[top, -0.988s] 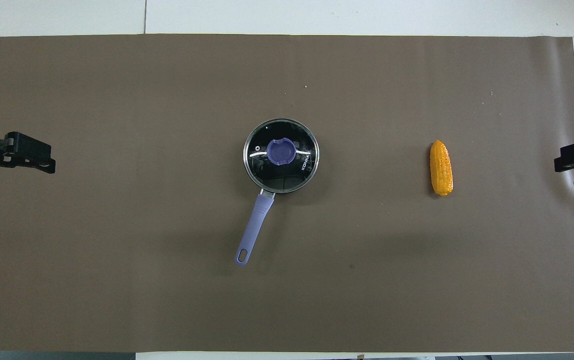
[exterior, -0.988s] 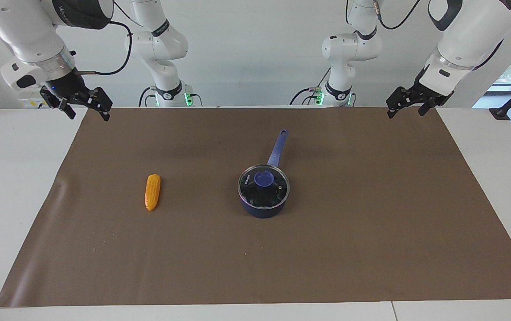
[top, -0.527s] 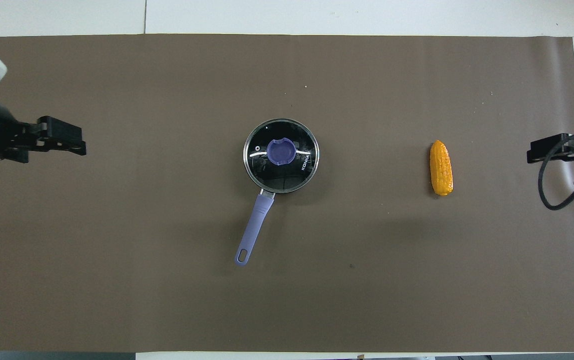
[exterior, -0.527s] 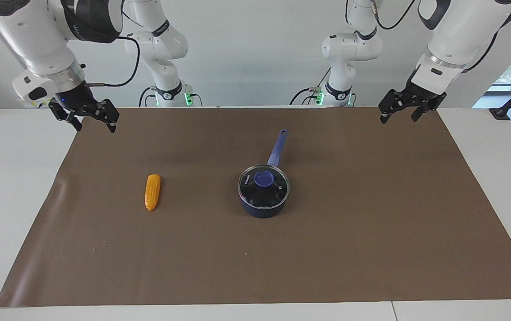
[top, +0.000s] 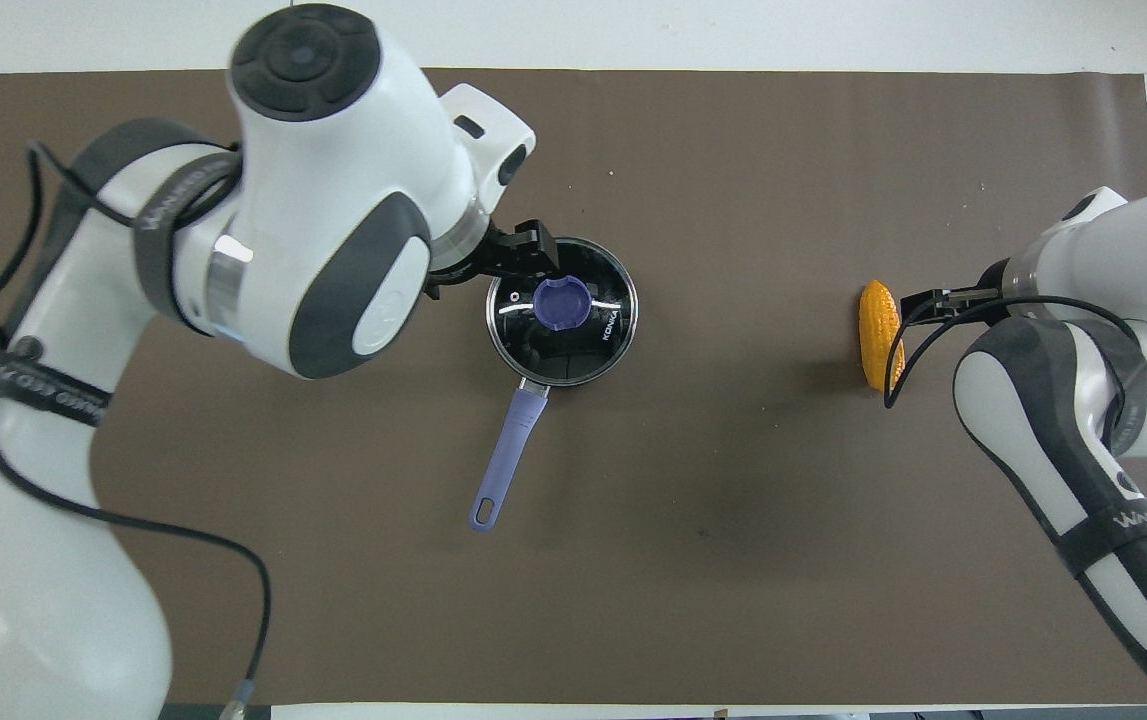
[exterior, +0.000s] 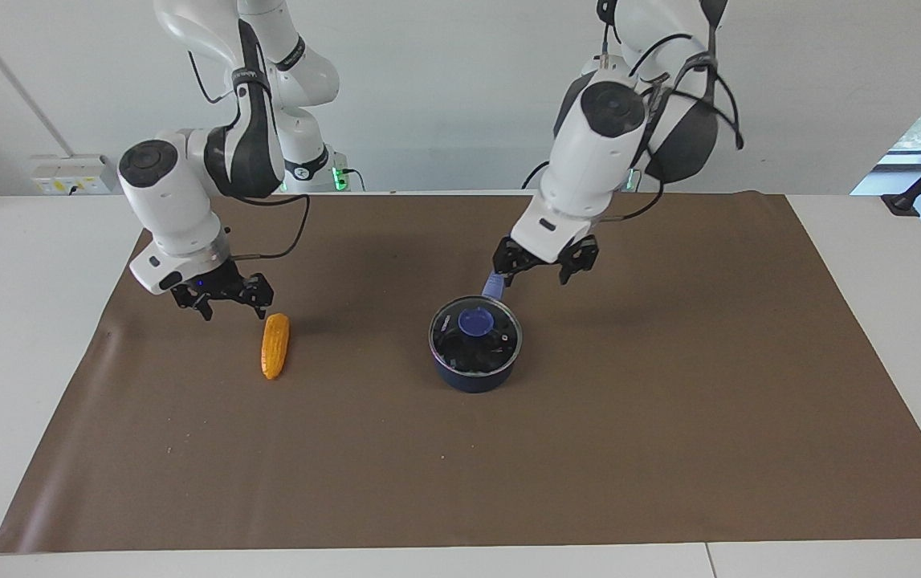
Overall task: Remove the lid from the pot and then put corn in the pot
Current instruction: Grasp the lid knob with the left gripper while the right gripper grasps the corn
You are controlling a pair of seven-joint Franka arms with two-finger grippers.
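The dark blue pot [exterior: 472, 375] stands mid-mat with its light blue handle [top: 508, 450] pointing toward the robots. The glass lid [exterior: 499, 341] with its blue knob [exterior: 476, 321] sits on the pot; it also shows in the overhead view [top: 593, 350]. My left gripper [exterior: 543, 271] is open and empty, raised over the pot's rim on the side away from the handle; it also shows in the overhead view [top: 518, 258]. The orange-yellow corn [exterior: 275, 347] lies on the mat toward the right arm's end. My right gripper [exterior: 223, 303] is open and empty, still raised beside the corn, not touching it.
A brown mat [exterior: 669, 401] covers most of the white table [exterior: 18, 321]. Both arms stretch out over the mat. A black cable [top: 898, 360] from the right arm hangs across part of the corn in the overhead view.
Both arms have swung in from the table's ends. The left gripper has come over the pot, the right gripper down toward the corn. Pot, lid and corn have not moved.
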